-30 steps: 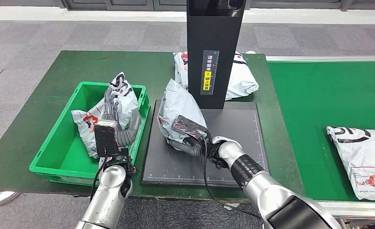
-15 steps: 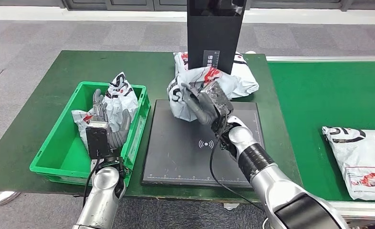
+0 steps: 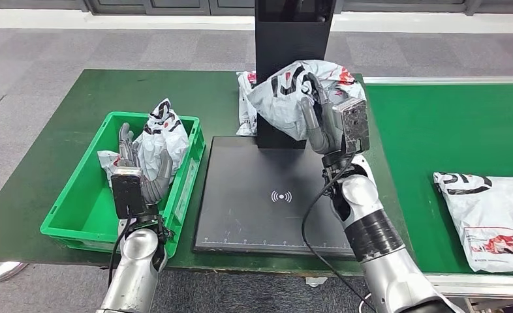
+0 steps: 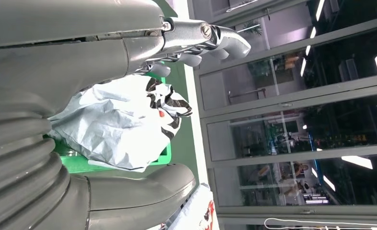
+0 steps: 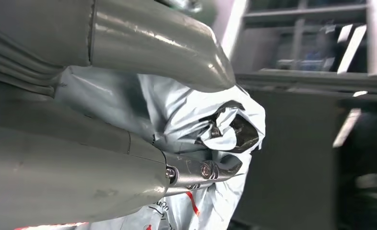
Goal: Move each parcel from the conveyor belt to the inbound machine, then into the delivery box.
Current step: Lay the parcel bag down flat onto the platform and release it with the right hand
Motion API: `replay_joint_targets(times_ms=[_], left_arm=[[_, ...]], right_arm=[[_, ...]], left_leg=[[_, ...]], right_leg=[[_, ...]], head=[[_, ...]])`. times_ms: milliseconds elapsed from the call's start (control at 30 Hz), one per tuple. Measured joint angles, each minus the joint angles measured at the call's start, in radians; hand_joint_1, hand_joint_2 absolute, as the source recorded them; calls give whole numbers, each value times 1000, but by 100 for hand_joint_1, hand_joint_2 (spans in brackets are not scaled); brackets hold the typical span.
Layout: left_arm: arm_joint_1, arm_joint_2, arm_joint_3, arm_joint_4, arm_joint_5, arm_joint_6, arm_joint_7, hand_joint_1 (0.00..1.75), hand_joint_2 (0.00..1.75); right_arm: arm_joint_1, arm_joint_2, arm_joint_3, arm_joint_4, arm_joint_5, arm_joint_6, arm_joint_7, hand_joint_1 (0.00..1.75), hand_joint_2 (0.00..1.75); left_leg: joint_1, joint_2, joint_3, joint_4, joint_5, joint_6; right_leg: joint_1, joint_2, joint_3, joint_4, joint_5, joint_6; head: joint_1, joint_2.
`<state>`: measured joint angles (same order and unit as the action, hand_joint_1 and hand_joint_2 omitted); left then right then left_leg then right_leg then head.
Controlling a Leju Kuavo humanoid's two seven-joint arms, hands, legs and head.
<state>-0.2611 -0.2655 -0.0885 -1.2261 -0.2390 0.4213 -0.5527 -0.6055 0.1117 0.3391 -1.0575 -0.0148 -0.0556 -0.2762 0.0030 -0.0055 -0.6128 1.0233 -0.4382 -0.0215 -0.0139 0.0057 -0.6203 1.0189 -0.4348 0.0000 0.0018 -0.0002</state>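
Observation:
My right hand grips a crumpled grey-white parcel and holds it high in front of the black scanner column, above the far right of the dark scan plate. The right wrist view shows thumb and fingers clamped on that parcel. My left hand stands with fingers spread and upright over the green delivery box, close to the parcel in the box without gripping it; this parcel lies beyond the open fingers. Another parcel lies on the green conveyor belt.
A further parcel lies on the green table behind the column, partly hidden. The belt's metal rail runs along the far right. Grey floor surrounds the table.
My right hand has raised its parcel off the scan plate, up and to the right, in front of the column. My left hand has shifted slightly left, still close to the boxed parcel. The belt parcel has crept left.

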Motion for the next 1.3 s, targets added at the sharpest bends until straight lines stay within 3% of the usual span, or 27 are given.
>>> replay_joint_targets(times_ms=[200, 500, 733, 1100, 1200, 1300], left_arm=[[-7, 0, 0, 6, -2, -12, 6, 0, 175], [-17, -2, -8, 26, 1, -12, 16, 0, 175], [-20, -2, -27, 38, 14, 0, 21, 0, 175], [-28, -2, -33, 50, 22, 16, 24, 0, 175], [-26, -2, -33, 49, 29, 36, 24, 0, 175], [-15, 0, -33, 42, 35, 58, 20, 0, 175]], right_arm=[[-49, -14, 10, 129, 119, 122, 138, 0, 0], [-107, 0, 112, 347, 337, 169, 285, 0, 0], [-109, 41, 206, 456, 444, 193, 337, 0, 0], [-113, 78, 271, 523, 444, 223, 335, 0, 0], [-104, 99, 271, 527, 396, 248, 295, 0, 0], [-98, 116, 262, 527, 297, 328, 200, 0, 0]], left_leg=[[0, 0, 0, 0, 1, 0], [0, -1, 0, 0, 1, 0], [0, 0, 0, 0, 1, 0], [0, 1, 0, 0, 1, 0], [0, 1, 1, 0, 1, 0], [0, 1, 0, 0, 1, 0]], right_leg=[[0, 0, 0, 0, 1, 0], [0, -1, 0, 0, 1, 0], [0, 0, 0, 0, 0, -1], [0, 1, 0, 0, 1, -1], [1, 1, 0, 0, 1, -1], [1, 1, 0, 0, 1, -1]], head=[[0, 0], [0, 0], [0, 0], [0, 0], [0, 0], [0, 0]])
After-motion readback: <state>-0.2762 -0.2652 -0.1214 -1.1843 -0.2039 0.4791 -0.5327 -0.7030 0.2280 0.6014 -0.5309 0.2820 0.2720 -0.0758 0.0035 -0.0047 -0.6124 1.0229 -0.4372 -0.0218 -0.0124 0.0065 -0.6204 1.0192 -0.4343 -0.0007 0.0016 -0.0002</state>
